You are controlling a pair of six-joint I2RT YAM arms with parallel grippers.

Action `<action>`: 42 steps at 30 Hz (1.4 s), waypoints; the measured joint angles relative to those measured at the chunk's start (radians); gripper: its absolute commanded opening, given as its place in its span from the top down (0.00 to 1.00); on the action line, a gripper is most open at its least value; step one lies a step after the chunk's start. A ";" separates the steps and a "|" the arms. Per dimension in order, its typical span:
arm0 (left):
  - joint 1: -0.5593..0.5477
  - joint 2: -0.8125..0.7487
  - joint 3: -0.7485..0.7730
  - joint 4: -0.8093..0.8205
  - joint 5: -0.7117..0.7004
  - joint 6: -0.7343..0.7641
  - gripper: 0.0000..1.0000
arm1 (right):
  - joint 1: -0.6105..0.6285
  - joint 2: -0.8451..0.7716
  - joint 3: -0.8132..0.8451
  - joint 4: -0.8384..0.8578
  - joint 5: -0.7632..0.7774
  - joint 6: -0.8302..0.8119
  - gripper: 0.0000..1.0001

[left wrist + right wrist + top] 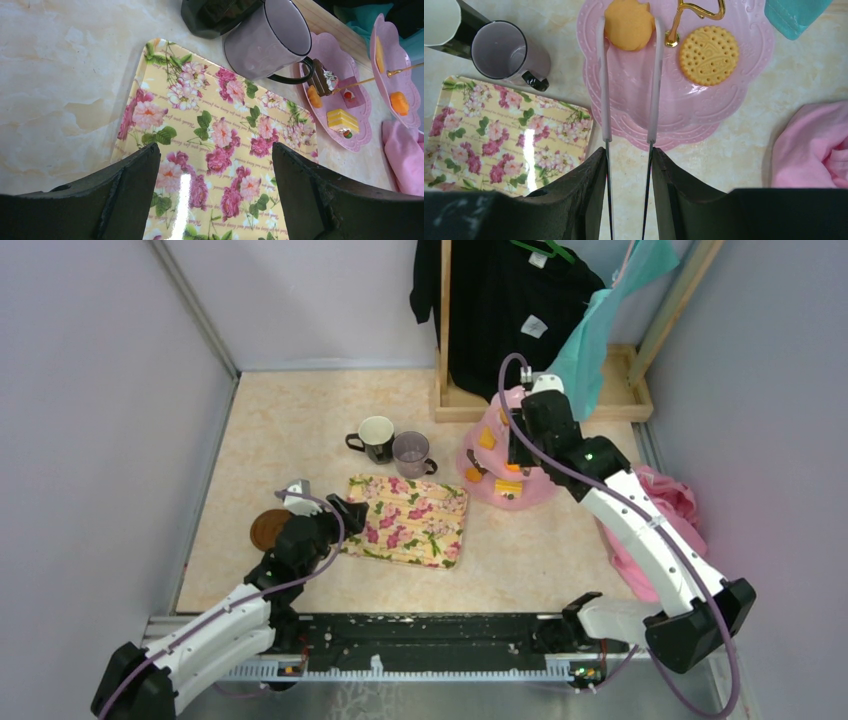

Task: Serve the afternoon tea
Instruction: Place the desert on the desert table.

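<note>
The pink three-tier stand (540,490) holds orange, yellow and brown snacks. My right gripper (628,152) is shut on white-tipped tongs (604,80). The tong tips flank an orange snack (629,22) on the stand's top plate (684,105), beside a round yellow biscuit (709,55). The black mug (376,438) and the smoky mug (410,453) stand left of the stand. My left gripper (216,155) is open and empty above the near left part of the flower-patterned tray (210,135). A round brown coaster (268,530) lies left of it.
A pink cloth (670,500) lies right of the stand. A wooden rack (620,390) with a black shirt and a teal cloth stands behind it. Grey walls close in the left, back and right sides.
</note>
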 measured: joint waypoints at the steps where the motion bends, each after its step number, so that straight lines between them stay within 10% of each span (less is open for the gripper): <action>1: 0.000 0.000 0.000 0.000 0.000 0.000 0.13 | 0.000 -0.003 0.000 0.000 -0.003 0.000 0.63; 42: 0.000 0.014 0.011 0.000 0.012 0.000 0.13 | 0.000 -0.096 -0.067 -0.009 -0.025 0.000 0.62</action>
